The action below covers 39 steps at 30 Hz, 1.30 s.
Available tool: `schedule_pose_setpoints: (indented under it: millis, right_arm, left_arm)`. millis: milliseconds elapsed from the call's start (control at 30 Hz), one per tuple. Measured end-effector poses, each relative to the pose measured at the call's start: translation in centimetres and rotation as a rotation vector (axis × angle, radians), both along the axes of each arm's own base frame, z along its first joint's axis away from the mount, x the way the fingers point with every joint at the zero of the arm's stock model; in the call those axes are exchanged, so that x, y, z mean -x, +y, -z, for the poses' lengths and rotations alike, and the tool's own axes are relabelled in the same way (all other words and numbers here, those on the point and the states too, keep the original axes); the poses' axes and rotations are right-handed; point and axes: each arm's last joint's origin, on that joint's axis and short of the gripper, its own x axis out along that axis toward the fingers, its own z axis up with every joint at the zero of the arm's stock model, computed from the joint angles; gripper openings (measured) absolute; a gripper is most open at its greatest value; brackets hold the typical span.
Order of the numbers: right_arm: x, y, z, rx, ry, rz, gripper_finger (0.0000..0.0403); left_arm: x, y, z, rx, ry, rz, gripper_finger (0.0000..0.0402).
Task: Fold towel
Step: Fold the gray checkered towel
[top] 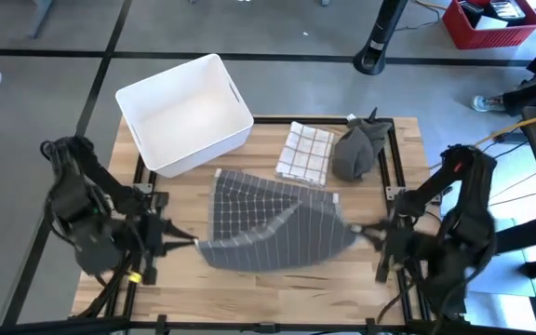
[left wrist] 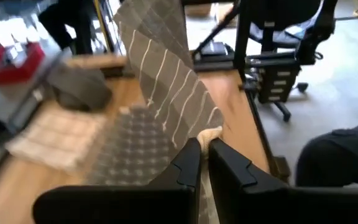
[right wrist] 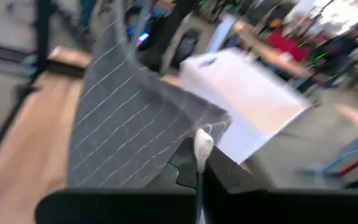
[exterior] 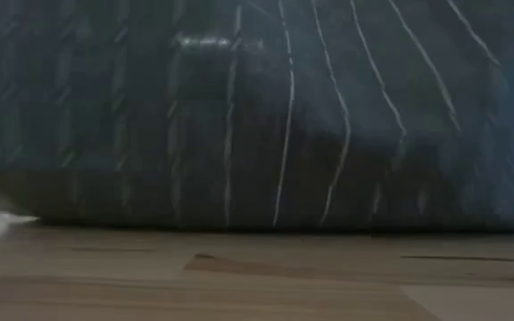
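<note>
Towel: the grey towel is spread over the middle of the wooden table, its near edge lifted off the wood and its far part lying flat
Left gripper: the left gripper is pinched on the towel's near-left corner; in the left wrist view the fingers are pressed together on a pale hem tag
Right gripper: the right gripper is clamped on the near-right corner; in the right wrist view the hem is seen nipped between the closed fingers
Step in hand: judged to be the spreading of the towel, with the near edge lifted to be laid back down toward the near side
Low view: filled by the hanging cloth, which sags close to the table in the middle
Tension: the two corners are best kept level and gently apart, so that the sag is taken out without the cloth being dragged
Travel: both corners are best moved together at an even pace, so that the held edge stays square to the stripes
Landing: the held edge is best laid down flat toward the near side before release
Neighbours: the white bin, the checked cloth and the dark bundle lie just beyond the towel's far edge and are best left untouched
Risk: a thin hem grip may slip if the pull is uneven
</note>
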Motion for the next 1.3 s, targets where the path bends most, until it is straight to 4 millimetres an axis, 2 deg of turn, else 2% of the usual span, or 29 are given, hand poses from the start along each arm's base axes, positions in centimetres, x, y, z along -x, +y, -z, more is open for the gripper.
schedule_pose_setpoints:
  millis: [200,333,433,567,767,967,1133,1300]
  right_arm:
    - [-0.9,4.6,5.7,-0.129,0.084,-0.089,0.0003]
    - [-1.1,7.4,6.7,-0.216,0.089,-0.16,0.0003]
    - [-0.9,8.7,7.3,-0.264,0.105,-0.198,0.0003]
    - [-0.7,9.3,9.8,-0.276,0.158,-0.163,0.0003]
    - [-0.4,8.4,15.9,-0.276,0.218,-0.031,0.0003]
    - [0.6,6.0,21.1,-0.287,0.227,0.096,0.0003]
    - [0.8,3.9,23.9,-0.261,0.228,0.173,0.0003]
    - [-0.3,1.7,25.5,-0.214,0.231,0.25,0.0003]
  left_arm:
    - [-0.2,-3.5,4.7,0.141,-0.031,0.025,0.0015]
    - [-0.5,-6.7,5.5,0.146,-0.196,0.146,0.0015]
    - [-0.4,-8.4,6.2,0.133,-0.263,0.202,0.0015]
    - [-0.4,-9.4,9.4,0.126,-0.21,0.177,0.0015]
    - [-0.6,-8.5,15.0,0.248,-0.131,0.01,0.0015]
    - [0.0,-6.8,18.9,0.237,-0.111,-0.158,0.0015]
    - [0.4,-4.3,21.8,0.201,-0.037,-0.312,0.0015]
    - [-0.1,-1.2,23.7,0.132,0.015,-0.472,0.0015]
